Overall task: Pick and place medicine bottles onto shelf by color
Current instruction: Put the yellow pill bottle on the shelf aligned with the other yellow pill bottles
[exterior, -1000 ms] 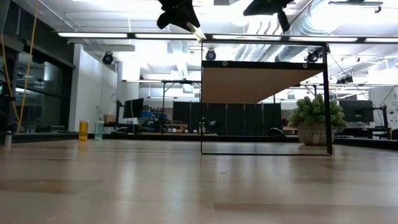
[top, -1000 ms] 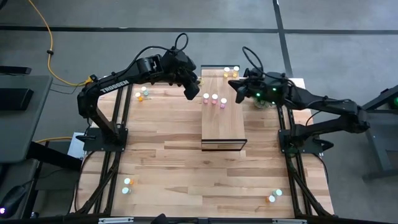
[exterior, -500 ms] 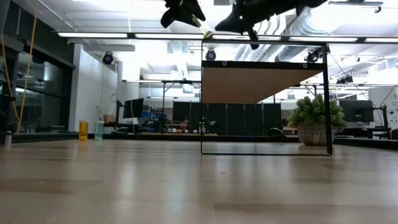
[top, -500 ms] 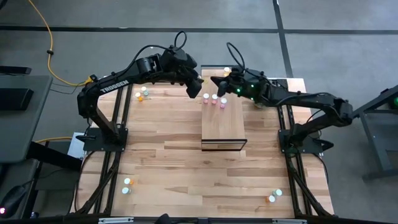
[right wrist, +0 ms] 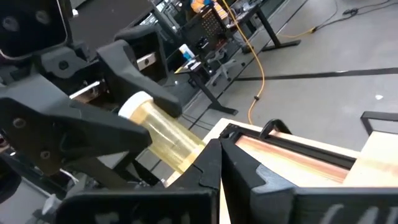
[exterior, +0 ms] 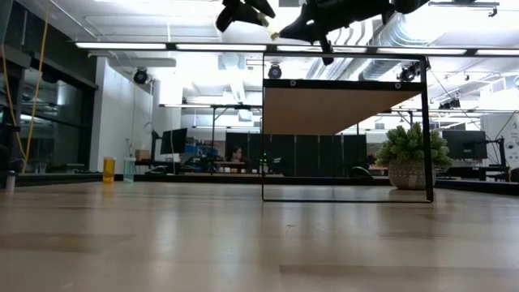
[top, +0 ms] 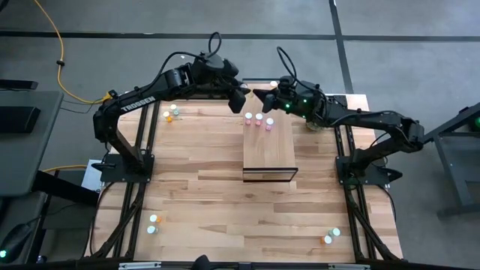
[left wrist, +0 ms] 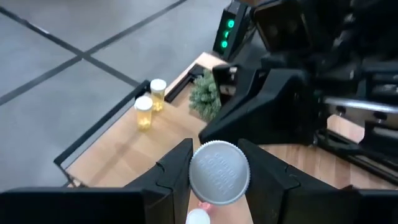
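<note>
- Left gripper (top: 241, 93) pinches a yellow bottle (right wrist: 163, 136) above the shelf's (top: 268, 150) far end.
- Right gripper (top: 261, 96) pressed together, empty, tip just beside that bottle.

The only legible lettering is the white word "TROSSEN", printed along the dark upper link of the left arm (top: 136, 100), well back from that arm's hand toward its base, as seen from above. The white bottle cap (left wrist: 219, 172) gripped in that hand carries raised lettering across its top, too blurred to read.
</note>
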`<move>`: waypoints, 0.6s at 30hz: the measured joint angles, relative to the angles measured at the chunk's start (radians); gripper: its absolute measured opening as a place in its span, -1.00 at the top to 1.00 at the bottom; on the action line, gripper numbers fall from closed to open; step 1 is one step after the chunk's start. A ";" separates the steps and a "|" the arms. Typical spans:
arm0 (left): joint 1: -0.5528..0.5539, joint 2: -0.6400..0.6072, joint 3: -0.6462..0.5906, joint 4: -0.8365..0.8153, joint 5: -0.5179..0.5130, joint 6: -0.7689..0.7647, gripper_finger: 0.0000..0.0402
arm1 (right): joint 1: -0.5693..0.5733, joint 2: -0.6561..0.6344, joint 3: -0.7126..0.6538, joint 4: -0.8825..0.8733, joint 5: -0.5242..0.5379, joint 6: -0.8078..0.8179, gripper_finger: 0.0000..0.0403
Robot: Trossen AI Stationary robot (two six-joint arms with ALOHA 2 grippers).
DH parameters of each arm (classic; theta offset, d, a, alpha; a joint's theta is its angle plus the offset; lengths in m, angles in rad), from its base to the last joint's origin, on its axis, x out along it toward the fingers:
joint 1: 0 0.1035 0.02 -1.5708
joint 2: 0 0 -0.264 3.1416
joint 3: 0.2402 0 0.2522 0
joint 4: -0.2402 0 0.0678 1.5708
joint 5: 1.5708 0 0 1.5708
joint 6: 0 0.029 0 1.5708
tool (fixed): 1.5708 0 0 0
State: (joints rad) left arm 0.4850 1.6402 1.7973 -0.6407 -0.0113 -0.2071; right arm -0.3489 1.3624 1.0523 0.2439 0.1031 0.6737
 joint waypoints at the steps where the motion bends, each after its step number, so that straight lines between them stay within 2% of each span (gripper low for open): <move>1: 0.000 0.000 0.000 0.008 -0.001 0.000 0.45 | 0.000 0.000 0.000 0.000 -0.002 0.000 1.00; 18: 0.000 0.037 0.000 0.160 -0.049 -0.027 0.45 | 0.000 0.001 -0.002 0.035 -0.002 0.000 1.00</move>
State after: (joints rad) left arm 0.4850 1.6769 1.7977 -0.4811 -0.0603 -0.2337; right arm -0.3485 1.3632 1.0504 0.2790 0.1009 0.6735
